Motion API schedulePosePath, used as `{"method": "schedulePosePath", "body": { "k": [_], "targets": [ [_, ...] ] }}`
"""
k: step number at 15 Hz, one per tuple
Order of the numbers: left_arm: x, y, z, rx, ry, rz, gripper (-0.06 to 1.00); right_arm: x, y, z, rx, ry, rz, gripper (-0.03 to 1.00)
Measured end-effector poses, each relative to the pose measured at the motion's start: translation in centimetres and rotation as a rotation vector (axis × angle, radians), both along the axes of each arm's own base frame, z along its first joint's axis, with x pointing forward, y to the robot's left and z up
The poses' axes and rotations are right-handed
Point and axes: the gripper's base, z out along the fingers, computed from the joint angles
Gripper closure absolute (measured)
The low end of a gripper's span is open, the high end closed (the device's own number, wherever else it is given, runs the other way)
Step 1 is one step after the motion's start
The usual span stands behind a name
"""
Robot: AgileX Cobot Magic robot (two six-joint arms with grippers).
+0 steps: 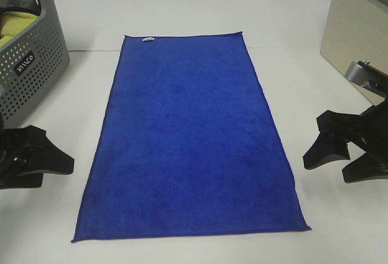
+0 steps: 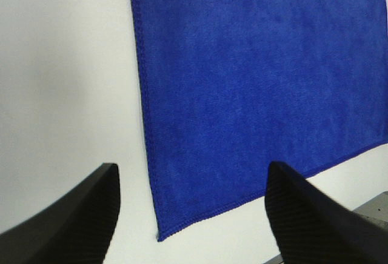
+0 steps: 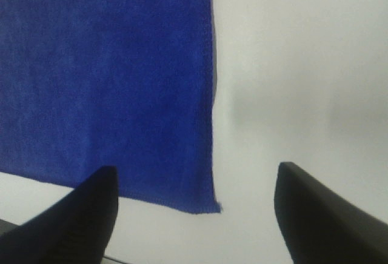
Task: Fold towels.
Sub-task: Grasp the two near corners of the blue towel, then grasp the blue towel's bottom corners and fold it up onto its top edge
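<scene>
The near hem of the blue towel [image 1: 191, 137] lies closest to the lens, and from there the cloth runs away flat and fully spread on the white table [image 1: 182, 9], with a small white label [image 1: 147, 39] at its far hem. No fold shows anywhere in it, so I judge the task to be at its first step, taking hold of the cloth. The left gripper [image 1: 53, 170] is just off the towel's near left corner, claw spread wide and holding nothing. The right gripper [image 1: 328, 167] is just off the towel's right edge, close to the near right corner, likewise spread and empty. Next, each claw should probably come in over its near corner, pinch the hem and carry it toward the far hem, both moving together. A grey basket [image 1: 36, 64] holding some yellow cloth [image 1: 15, 22] stands beyond the towel's far left corner
</scene>
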Motion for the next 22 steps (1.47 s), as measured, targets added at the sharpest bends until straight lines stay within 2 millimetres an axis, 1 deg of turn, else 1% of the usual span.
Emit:
{"method": "schedulePosePath", "body": {
  "k": [2,5,7,8,9,11,13,14,15,16,18,19,21,22],
  "targets": [
    [0.3,-1.1,-1.8,0.034,0.035,-0.001,0.29,0.5,0.0,-1.7,0.003,0.038,-0.004,0.28],
    [0.6,-2.1,-4.0,0.071,0.094,-0.007,0.29,1.0,-0.1,-4.0,-0.006,0.093,-0.014,0.28],
    [1.3,-2.7,-5.2,0.066,0.126,-0.019,0.29,1.2,0.1,-5.2,0.014,0.111,-0.014,0.28],
    [1.7,-3.2,-5.4,0.048,0.135,-0.029,0.30,1.4,0.3,-5.7,0.029,0.117,-0.010,0.28],
    [2.1,-3.6,-5.7,0.033,0.144,-0.040,0.30,1.5,0.9,-6.0,0.047,0.116,0.003,0.28],
    [2.9,-4.8,-5.9,0.003,0.149,-0.064,0.30,1.5,2.9,-6.6,0.084,0.124,0.038,0.29],
    [3.3,-6.0,-6.0,-0.011,0.147,-0.094,0.31,1.4,4.4,-6.8,0.092,0.124,0.052,0.32],
    [3.4,-6.4,-6.1,-0.010,0.144,-0.106,0.35,1.4,4.6,-6.9,0.082,0.118,0.055,0.37],
    [3.5,-6.8,-6.2,-0.002,0.142,-0.111,0.46,1.5,4.4,-7.1,0.066,0.113,0.046,0.51],
    [3.6,-6.6,-6.4,0.012,0.139,-0.105,0.58,1.6,4.3,-7.2,0.051,0.102,0.042,0.65],
    [3.6,-6.4,-6.7,0.038,0.135,-0.098,0.86,1.7,4.2,-7.5,0.032,0.099,0.037,0.91],
    [3.6,-6.4,-6.7,0.041,0.134,-0.102,0.92,1.7,4.2,-7.5,0.032,0.101,0.031,0.97],
    [3.6,-6.4,-6.5,0.045,0.126,-0.115,0.93,1.6,4.2,-7.5,0.041,0.115,0.011,0.97],
    [3.5,-6.4,-6.0,0.044,0.111,-0.130,0.93,1.3,4.1,-7.3,0.041,0.114,0.011,0.97]
  ]
}}
